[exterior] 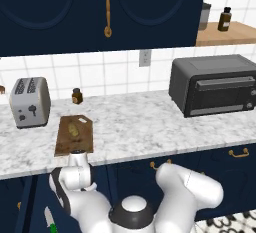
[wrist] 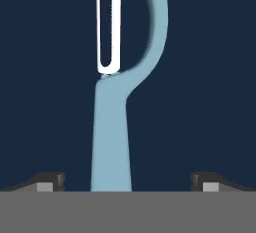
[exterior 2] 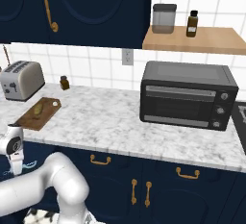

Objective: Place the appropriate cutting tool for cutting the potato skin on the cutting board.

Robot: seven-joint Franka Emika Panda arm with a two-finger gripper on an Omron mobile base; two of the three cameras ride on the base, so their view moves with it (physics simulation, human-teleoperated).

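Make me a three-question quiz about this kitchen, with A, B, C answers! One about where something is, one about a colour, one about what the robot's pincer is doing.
1. Where is the potato?
A. On the cutting board
B. In the toaster
C. On the shelf

2. What colour is the peeler?
A. Red
B. Light blue
C. Black

3. How are the pincer's fingertips?
A. Squeezed on the potato
B. Pressed together
C. Wide apart, one each side of the peeler's stem

Answers:
1 A: the potato lies on the cutting board.
2 B: the peeler is light blue in the hand view.
3 C: the pincer shows gaps between stem and both tips.
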